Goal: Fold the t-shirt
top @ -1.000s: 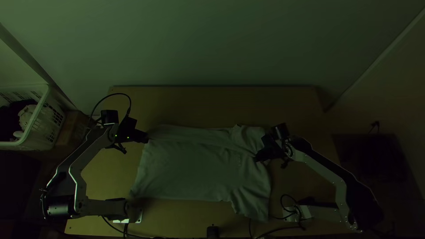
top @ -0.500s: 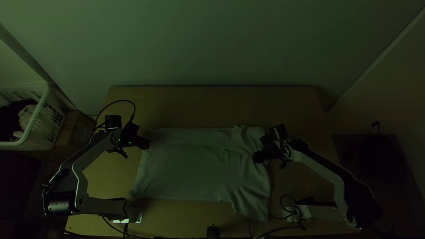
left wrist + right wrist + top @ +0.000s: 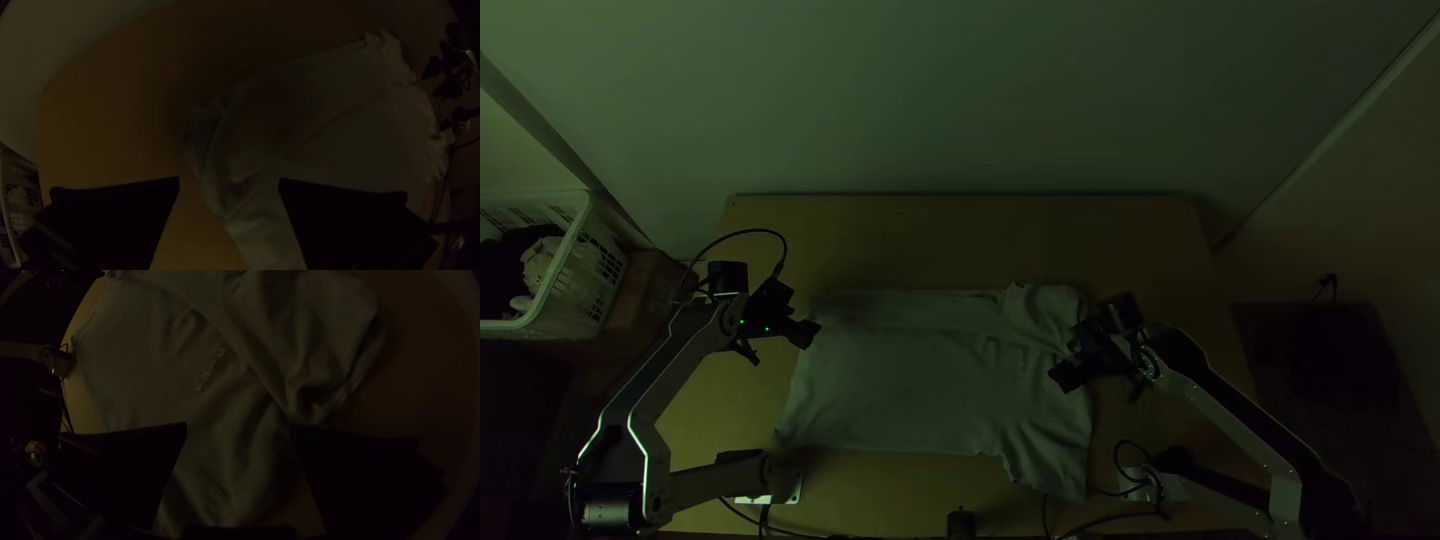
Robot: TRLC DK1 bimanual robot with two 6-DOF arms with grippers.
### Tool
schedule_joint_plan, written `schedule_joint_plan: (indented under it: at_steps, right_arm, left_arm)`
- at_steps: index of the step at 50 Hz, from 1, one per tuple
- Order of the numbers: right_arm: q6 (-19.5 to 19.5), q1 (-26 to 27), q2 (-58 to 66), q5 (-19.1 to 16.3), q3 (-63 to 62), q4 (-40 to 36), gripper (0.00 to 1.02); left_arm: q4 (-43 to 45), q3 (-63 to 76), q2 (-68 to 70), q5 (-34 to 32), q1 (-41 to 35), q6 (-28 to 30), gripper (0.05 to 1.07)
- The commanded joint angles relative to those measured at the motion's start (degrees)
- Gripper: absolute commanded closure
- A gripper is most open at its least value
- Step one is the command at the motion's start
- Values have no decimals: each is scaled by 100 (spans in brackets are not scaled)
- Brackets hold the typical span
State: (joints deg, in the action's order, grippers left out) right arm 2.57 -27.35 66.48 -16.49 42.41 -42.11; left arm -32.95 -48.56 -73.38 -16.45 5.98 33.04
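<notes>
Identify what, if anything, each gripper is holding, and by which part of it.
Nothing is held: the left gripper and the right gripper both have their fingers apart, with the t-shirt lying ungripped on the table.

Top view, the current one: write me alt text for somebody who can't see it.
A pale t-shirt lies spread but creased on a dimly lit wooden table, with the left gripper at its left end and the right gripper at its right end. A white basket holding cloth stands beyond the table's left side.

Two arms (image 3: 675,365), two pincers (image 3: 808,334) (one apiece), one t-shirt (image 3: 910,390), one table (image 3: 960,240), one basket (image 3: 562,265).
</notes>
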Motion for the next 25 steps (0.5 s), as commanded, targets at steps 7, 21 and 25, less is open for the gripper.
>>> schedule_joint_plan:
  at_steps: [7,21,25]
  right_arm:
    - [60,-517,-372,41,-286,-632,5]
    - [587,-894,-557,234,-436,-984,7]
    - [991,-886,-197,260,-427,-1028,6]
  left_arm:
    - [-818,30,378,1,-211,1012,11]
    - [-1557,180,879,203,-721,2128,11]
    - [-1741,259,949,247,-993,2304,11]
